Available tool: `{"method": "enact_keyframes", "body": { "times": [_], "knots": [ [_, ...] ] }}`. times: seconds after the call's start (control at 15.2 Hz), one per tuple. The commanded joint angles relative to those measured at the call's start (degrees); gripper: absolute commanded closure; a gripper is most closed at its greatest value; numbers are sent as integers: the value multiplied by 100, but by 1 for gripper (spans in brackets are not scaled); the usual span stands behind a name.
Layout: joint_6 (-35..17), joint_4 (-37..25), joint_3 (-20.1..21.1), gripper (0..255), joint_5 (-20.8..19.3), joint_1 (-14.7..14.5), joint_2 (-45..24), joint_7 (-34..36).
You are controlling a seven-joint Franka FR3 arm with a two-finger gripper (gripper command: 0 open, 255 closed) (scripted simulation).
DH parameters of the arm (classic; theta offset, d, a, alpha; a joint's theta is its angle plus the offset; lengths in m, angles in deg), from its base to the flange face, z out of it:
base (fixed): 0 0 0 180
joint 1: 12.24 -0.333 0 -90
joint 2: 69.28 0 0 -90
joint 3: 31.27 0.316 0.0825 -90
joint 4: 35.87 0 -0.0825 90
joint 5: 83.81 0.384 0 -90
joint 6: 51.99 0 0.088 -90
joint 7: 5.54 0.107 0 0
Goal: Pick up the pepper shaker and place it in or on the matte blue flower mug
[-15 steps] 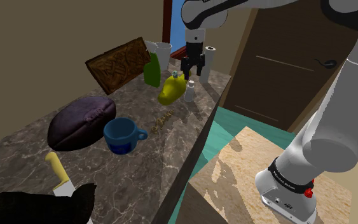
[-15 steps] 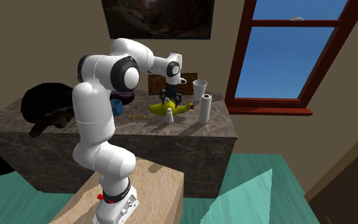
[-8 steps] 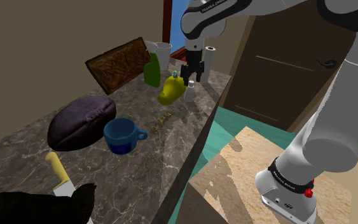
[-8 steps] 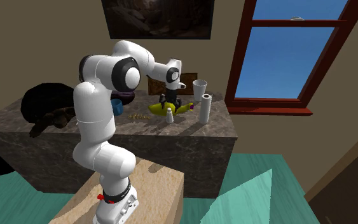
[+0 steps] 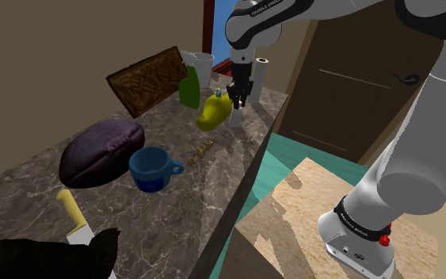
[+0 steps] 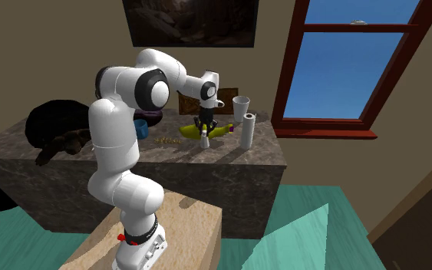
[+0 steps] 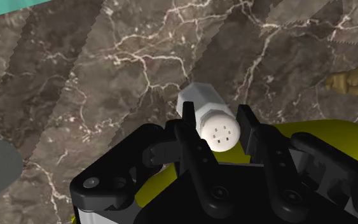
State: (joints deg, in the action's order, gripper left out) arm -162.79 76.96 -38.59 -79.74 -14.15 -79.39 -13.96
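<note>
Looking along the gripper (image 7: pixel 217 122), I see its jaws clasping the white pepper shaker (image 7: pixel 201 102) at the cap (contact on both sides, I believe). The shaker stands on the marble counter (image 5: pixel 213 186), well apart from the blue mug (image 5: pixel 151 169). The grasp is made, I judge; lifting, carrying and placing remain.

My arm (image 6: pixel 113 146) is glossy white: fat, rounded links with grey joint discs (image 6: pixel 158 92). There's a black band (image 5: pixel 354 224) and small red knob (image 5: pixel 383 237) at my base, and small lettering (image 5: pixel 265 8) up top. My gripper (image 7: pixel 219 130) is all black, with blocky fingers (image 7: pixel 190 143) and sunken round screws (image 7: pixel 220 191).
</note>
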Motion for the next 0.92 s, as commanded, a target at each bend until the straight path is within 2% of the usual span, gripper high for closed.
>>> {"method": "enact_keyframes", "body": {
  "times": [0.0, 0.46, 0.86],
  "knots": [
    [0, 1, 1, 255, 1, 0, -1, 0],
    [-1, 2, 0, 255, 1, -1, -2, 0],
    [422, -243, -6, 255, -33, -4, 178, 36]
  ]
}}
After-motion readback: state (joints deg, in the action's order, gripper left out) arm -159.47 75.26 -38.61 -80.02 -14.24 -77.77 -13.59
